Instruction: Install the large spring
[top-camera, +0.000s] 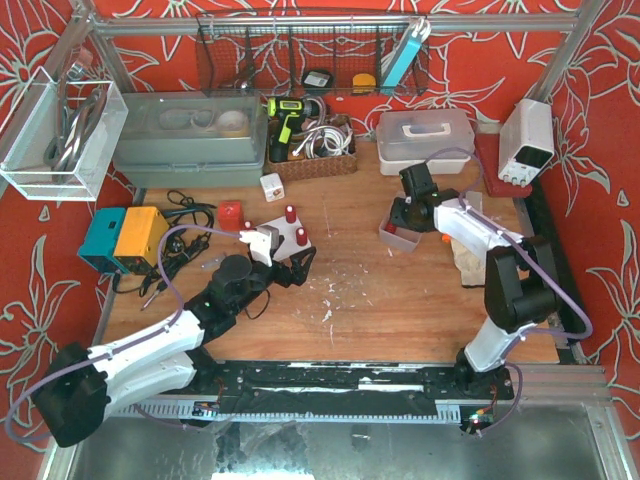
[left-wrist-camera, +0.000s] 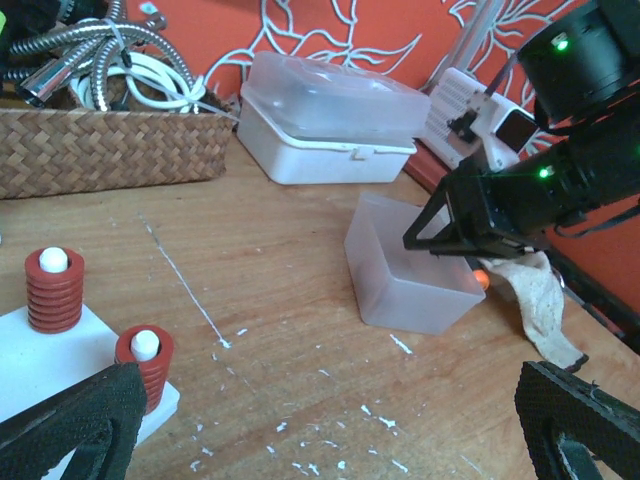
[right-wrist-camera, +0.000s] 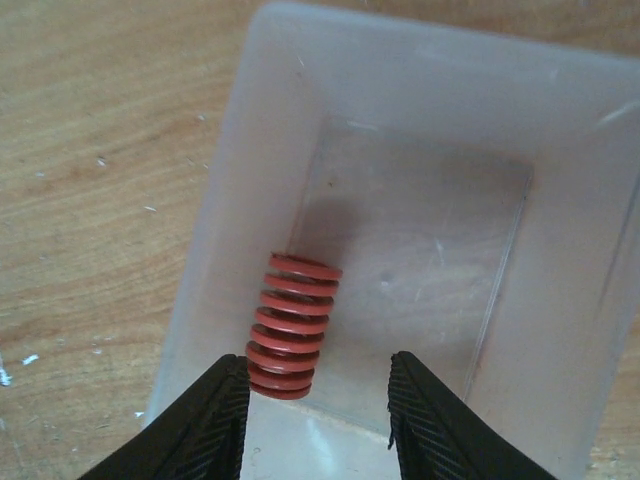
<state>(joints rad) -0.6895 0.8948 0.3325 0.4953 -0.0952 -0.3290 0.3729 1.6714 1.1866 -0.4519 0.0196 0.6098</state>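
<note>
Large spring is lying on its side inside the clear bin, close along one long wall and loose for pickup. Right tool is hovering over the bin with fingers partly open around the spring's near end, evidently lining up a grasp. The left tool is gaping open, well apart from the bin beside the peg block, probably waiting to receive it.

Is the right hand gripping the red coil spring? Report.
No, the right hand is open and the red coil spring lies loose in a translucent plastic bin.

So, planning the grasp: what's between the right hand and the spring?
Nothing: in the right wrist view the red spring lies uncovered in the translucent bin, beneath the open right hand.
</note>
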